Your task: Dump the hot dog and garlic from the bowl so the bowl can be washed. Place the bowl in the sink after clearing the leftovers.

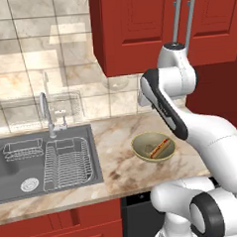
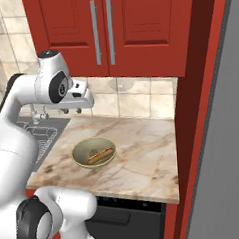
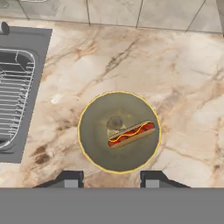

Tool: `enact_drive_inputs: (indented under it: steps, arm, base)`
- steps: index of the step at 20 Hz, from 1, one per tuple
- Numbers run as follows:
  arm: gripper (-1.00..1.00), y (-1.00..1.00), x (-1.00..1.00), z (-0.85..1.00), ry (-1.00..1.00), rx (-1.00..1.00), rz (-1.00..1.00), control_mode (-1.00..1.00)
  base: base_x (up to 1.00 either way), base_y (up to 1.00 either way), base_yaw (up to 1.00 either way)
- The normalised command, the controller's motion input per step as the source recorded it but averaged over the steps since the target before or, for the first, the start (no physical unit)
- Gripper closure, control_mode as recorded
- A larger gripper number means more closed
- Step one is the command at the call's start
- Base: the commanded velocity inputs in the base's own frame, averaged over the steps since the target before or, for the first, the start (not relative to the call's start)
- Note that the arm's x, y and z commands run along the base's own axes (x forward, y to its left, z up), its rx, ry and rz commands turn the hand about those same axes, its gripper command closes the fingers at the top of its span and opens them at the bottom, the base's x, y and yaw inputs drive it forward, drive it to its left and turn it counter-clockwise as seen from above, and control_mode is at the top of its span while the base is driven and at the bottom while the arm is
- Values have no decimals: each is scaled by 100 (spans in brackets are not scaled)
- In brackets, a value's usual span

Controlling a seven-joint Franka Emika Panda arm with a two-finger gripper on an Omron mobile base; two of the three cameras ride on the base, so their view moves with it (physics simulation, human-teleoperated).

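The olive-yellow bowl (image 1: 153, 147) (image 2: 94, 153) (image 3: 96, 135) stands upright on the marble counter, right of the sink (image 1: 12, 174) (image 3: 41, 52). In it lies the hot dog (image 3: 131, 134) (image 1: 159, 148) (image 2: 100, 154), a tan bun with a red sausage, and beside it a small dull round garlic (image 3: 114, 122). My gripper (image 3: 110, 180) (image 2: 72, 111) hangs well above the bowl, pointing down, open, with nothing between its fingers. From the hand view the bowl sits just past the fingertips (image 3: 70, 179).
A wire dish rack (image 1: 67, 163) (image 3: 15, 96) fills the sink's right half, with a small wire basket (image 1: 23, 150) at the back left and a round drain (image 1: 29, 184). The chrome faucet (image 1: 45, 112) stands behind. Red cabinets (image 2: 101, 32) hang overhead.
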Motion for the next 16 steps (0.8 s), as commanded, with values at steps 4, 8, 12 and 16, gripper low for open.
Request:
enact_drive_inputs:
  steps: [4,8,12,16]
  arm:
    - [-100,-3,-15,-9,1,-1,0,-100]
    - [-100,-47,-32,-74,15,2,-24,-100]
    - [-100,-96,-33,-100,32,8,-39,-100]
    - [-100,-94,-11,-100,39,11,-44,-100]
  base:
    - [0,0,0]
    - [0,0,0]
    - [0,0,0]
    - [0,0,0]
